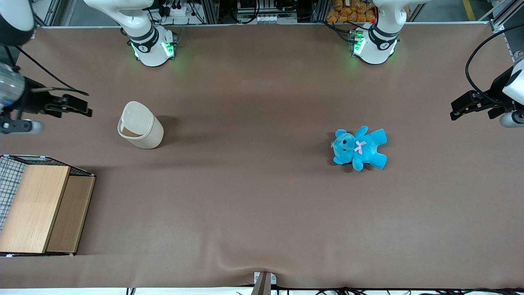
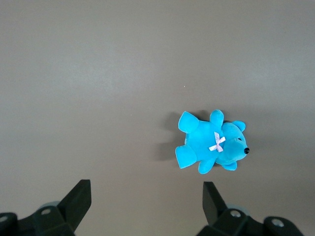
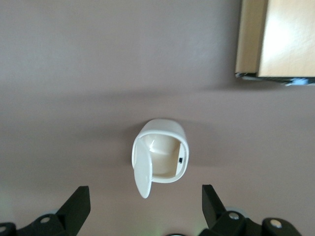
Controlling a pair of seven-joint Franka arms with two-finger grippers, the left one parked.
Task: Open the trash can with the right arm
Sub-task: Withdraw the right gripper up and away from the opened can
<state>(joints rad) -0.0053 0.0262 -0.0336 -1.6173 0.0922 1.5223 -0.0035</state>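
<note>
While my arm point(image 1: 12, 82) hangs at the working end of the brown desk point(image 1: 262, 205), my jaws point(image 1: 82, 106) stand wide apart with nothing between them, raised off the matte surface and a little way from the bin point(image 1: 141, 130). From the front, that bin is a small cream cylinder of smooth plastic, standing upright on the desk with its rounded-square lid point(image 1: 137, 116) tipped up, so the mouth shows a dark gap. Nearer the front camera than the bin sits a box point(image 1: 43, 209) of pale wood grain with flat panels and wire mesh along one edge. Toward the parked arm's end lies a plush blue teddy point(image 1: 360, 148) on its back, a pink bow at its neck.

Seen from my wrist, my two black fingers point(image 3: 76, 206) spread wide, the bin point(image 3: 161, 156) between them in line of sight, lid point(image 3: 142, 169) swung open and the smooth hollow inside showing. The box corner point(image 3: 275, 39) shows nearby.

Seen from the parked wrist, the fuzzy teddy point(image 2: 211, 145) lies alone on the desk.
</note>
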